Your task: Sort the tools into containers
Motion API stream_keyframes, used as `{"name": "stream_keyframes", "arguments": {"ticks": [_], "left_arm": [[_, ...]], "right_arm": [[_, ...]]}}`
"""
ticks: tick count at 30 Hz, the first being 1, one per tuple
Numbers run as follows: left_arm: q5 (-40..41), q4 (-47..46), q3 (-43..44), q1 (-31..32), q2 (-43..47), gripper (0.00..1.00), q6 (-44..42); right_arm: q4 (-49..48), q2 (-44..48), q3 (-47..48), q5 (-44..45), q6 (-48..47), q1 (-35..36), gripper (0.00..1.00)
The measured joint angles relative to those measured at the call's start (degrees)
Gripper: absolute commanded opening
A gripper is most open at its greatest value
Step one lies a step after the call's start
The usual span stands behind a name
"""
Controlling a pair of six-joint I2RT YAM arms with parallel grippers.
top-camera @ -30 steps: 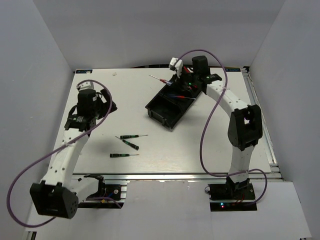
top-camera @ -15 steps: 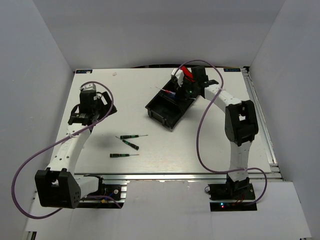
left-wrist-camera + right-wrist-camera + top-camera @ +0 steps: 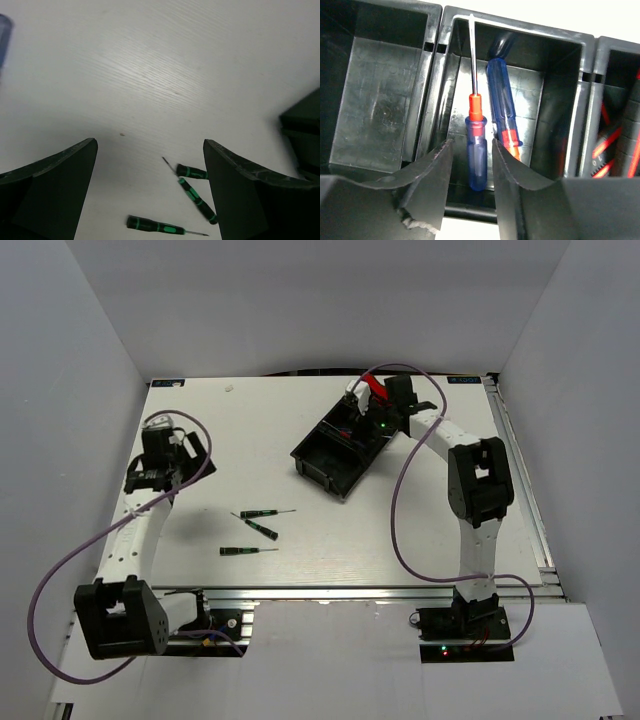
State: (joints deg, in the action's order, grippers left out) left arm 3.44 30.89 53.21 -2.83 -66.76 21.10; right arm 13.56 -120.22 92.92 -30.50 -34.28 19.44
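Observation:
The long black tray lies at an angle in the middle of the table. My right gripper hangs over its middle compartment. It is open, with a narrow gap on each side of a blue-red screwdriver whose shaft leans on the far wall. A second blue-red screwdriver lies beside it. Red-and-black tools fill the right compartment, and the left compartment holds nothing. Three black-green screwdrivers lie on the table. My left gripper is open above the bare table, left of them.
White walls close in the table on three sides. A metal rail runs along the right edge. A corner of the tray shows at the right of the left wrist view. A blue-handled tool lies at the table's far left.
My right gripper lowered the blue-red screwdriver into the tray, and it now lies in the middle compartment. My left arm pulled back toward the left edge.

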Motion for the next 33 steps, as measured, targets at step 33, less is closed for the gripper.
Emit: {"name": "stream_keyframes", "arguments": {"ticks": [33], "left_arm": [[10.5,2.7,19.6,-22.6,-42.1,0.87,-15.0]], "right_arm": [[32.3,7.6,14.9,-14.7,-11.2,-1.7,0.63]]}}
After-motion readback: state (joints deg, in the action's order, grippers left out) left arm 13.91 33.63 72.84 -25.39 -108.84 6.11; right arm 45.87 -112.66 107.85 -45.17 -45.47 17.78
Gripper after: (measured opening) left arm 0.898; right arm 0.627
